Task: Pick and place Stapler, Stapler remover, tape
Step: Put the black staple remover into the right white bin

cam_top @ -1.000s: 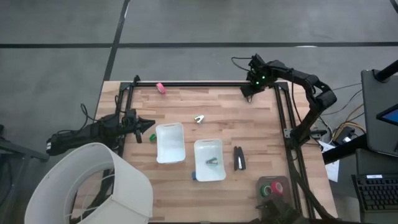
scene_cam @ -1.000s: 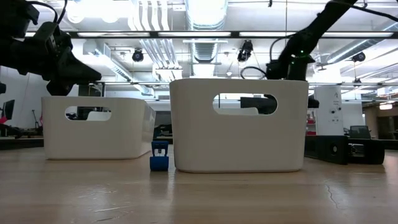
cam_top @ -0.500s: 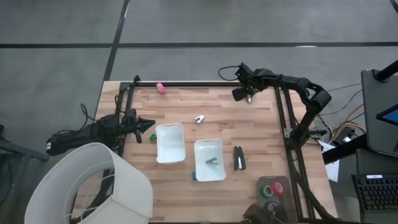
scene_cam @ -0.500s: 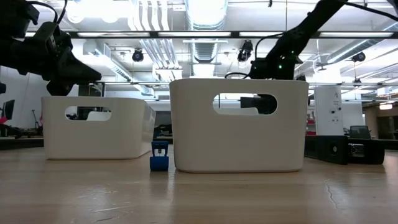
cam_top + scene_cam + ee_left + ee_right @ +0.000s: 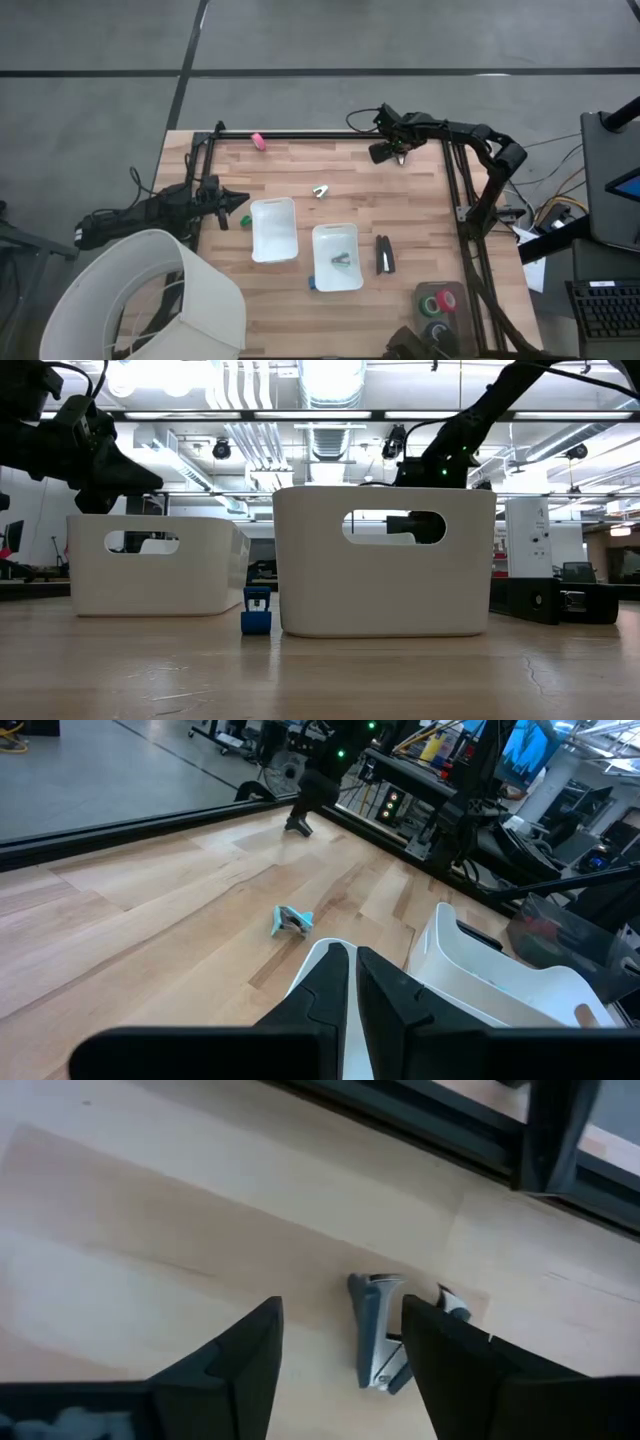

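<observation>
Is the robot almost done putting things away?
Not nearly. One small thing lies in a white tray. The open right gripper hovers above the table, aimed at the staple remover, holding nothing. The stapler and the tape rolls lie outside the trays. The left gripper waits at the table's edge.

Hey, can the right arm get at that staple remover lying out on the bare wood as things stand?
Probably yes. The right gripper hangs open over the far side of the table, and the staple remover lies alone on bare wood, with nothing between them.
</observation>
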